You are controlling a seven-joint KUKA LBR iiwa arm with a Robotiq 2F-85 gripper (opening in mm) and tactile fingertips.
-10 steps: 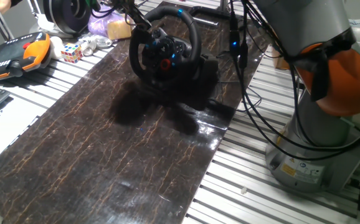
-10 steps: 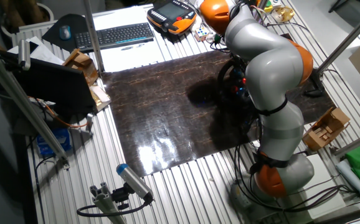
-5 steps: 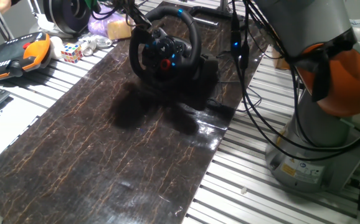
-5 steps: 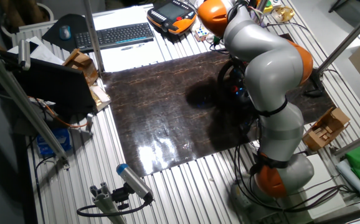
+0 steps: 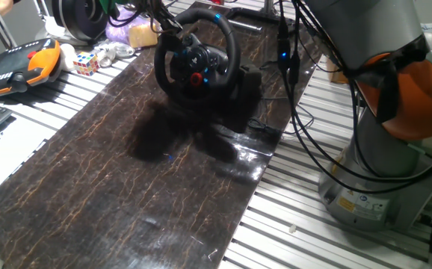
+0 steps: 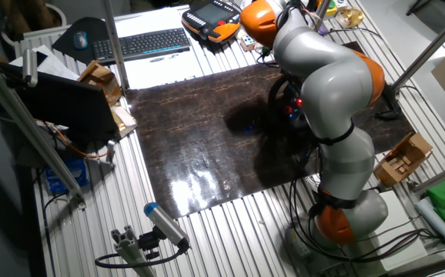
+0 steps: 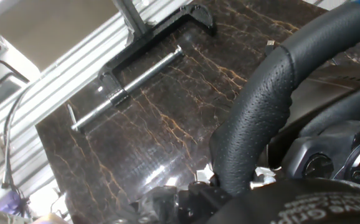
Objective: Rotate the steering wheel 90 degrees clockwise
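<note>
The black steering wheel (image 5: pixel 198 58) stands on its bulky base at the far end of the dark marbled mat (image 5: pixel 119 187), its hub showing a red button and blue lights. My gripper (image 5: pixel 168 25) sits on the upper left of the rim and looks shut on it. In the hand view the thick textured rim (image 7: pixel 261 118) runs from the top right down into my gripper (image 7: pixel 195 190) at the bottom edge. In the other fixed view the arm hides most of the wheel (image 6: pixel 279 98), and the gripper is hidden.
An orange teach pendant (image 5: pixel 22 63), a Rubik's cube (image 5: pixel 86 63) and a black spool ring (image 5: pixel 81 16) lie left of the wheel. Cables (image 5: pixel 291 67) hang to its right. The robot base (image 5: pixel 373 194) stands at the right. A metal rod clamp (image 7: pixel 130 87) lies behind the wheel.
The wheel's hub has turned a little, with the red button shifting slightly. The arm's upper joints have moved a little to the left in the other fixed view.
</note>
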